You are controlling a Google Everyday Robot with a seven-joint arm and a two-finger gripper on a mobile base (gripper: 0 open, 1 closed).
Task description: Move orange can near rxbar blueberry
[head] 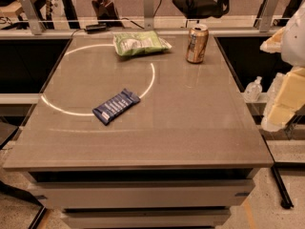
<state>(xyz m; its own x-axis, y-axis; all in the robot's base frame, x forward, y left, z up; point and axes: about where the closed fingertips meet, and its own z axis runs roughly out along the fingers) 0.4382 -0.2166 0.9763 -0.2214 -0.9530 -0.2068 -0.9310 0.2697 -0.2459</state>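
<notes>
We are viewing a grey table (200, 132). The orange can (197, 43) is standing upright far right, well apart from the rxbar blueberry (116, 106) lying flat left-centre, so that gap is likely awaiting closure. The gripper (281, 104) is hanging beyond the right edge; it is open.

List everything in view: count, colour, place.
orange can: 1, orange-bronze, upright, far right part of the table top
rxbar blueberry: 1, dark blue, lying flat, left of centre
green bag: 1, green, far edge, left of the can
table: 1, grey-brown, centre of view
clear bottle: 1, clear, past the table's right edge
gripper: 1, pale yellow-white, right edge of view, off the table, touching nothing
</notes>
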